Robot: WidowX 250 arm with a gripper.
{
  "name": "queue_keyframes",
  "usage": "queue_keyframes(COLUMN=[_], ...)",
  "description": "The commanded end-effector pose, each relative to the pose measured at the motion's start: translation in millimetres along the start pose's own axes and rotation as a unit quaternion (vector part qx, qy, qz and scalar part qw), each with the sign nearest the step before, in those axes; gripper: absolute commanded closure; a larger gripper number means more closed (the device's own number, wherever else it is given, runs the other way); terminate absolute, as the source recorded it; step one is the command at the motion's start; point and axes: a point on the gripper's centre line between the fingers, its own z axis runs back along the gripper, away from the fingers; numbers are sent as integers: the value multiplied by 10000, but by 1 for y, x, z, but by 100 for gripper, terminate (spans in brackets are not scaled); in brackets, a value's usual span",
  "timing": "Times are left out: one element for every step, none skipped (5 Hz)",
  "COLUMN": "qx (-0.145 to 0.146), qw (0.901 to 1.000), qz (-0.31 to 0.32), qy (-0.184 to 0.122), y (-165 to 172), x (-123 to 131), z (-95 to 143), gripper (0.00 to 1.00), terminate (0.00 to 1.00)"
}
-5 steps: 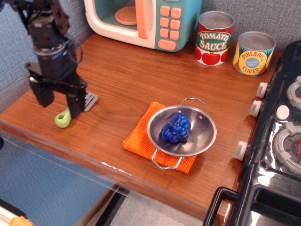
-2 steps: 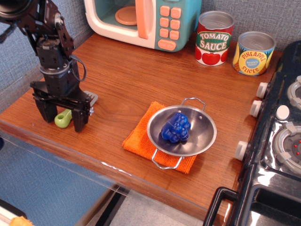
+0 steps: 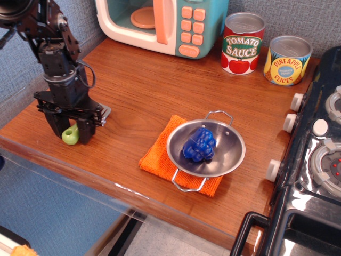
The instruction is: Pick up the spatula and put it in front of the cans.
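The spatula (image 3: 70,136) lies on the wooden counter (image 3: 149,85) near its left front edge. Its lime-green handle end shows between my fingers and a bit of its grey blade shows behind them. My gripper (image 3: 70,131) points down over the handle, with one finger on each side of it, not yet gripping it. The spatula still rests on the counter. The cans stand at the back right: the red-and-white Tomato Sauce can (image 3: 243,44) and the shorter yellow-and-blue Pineapple Slices can (image 3: 287,60).
A steel bowl (image 3: 226,156) holding a blue toy (image 3: 200,144) sits on an orange cloth (image 3: 157,154) mid-counter. A toy microwave (image 3: 165,24) stands at the back. A black stove (image 3: 319,160) borders the right side. The counter's front edge is close to the gripper.
My gripper has come down over the spatula handle and its fingers have drawn in from a wide spread closer to the handle. The spatula has not moved.
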Motion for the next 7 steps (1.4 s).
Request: queue_keyframes(qx=[61, -125, -330, -540, -407, -389, -367], qw=[10000, 9998, 9985, 9960, 9974, 9981, 9980], qz=[-21, 110, 330, 387, 68, 76, -140], qy=[-21, 118, -275, -602, -599, -471, -493], y=[5, 0, -30, -63, -101, -137, -166], x=[1, 4, 33, 62, 87, 111, 132], z=[5, 12, 32, 52, 56, 47, 40], gripper=[100, 100, 100, 100, 100, 100, 100], terminate=[0, 0, 0, 0, 0, 0, 0])
